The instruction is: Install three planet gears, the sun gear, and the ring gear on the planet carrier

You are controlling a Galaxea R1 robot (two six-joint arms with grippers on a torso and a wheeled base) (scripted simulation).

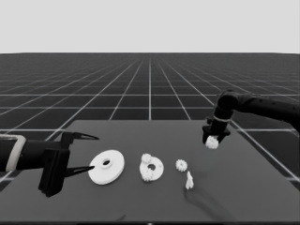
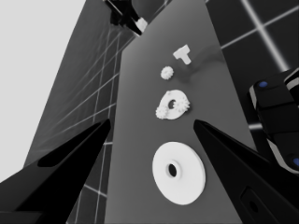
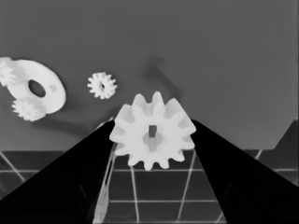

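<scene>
The right tool [image 1: 212,140] hangs above the surface's [image 1: 243,187] right side, its two fingers closed on a small gear [image 3: 153,131] pinched between them; in the head view this gear shows as a white blob at the fingertips, clear of the surface.

The left tool [image 1: 79,152] stands at the surface's left end with its fingers spread apart and nothing between them. The larger round part [image 1: 107,167] lies flat just beside its lower fingertip; whether the tip touches the rim is hard to tell.

Near the middle lies the smaller round part [image 1: 152,168], with two gears sitting on it: one at its far edge [image 1: 146,158], one at its near edge [image 1: 147,175]. Another gear [image 1: 181,165] lies loose on the surface just to the right of it. A thin white piece [image 1: 189,180] lies a little nearer and to the right of that gear.
</scene>
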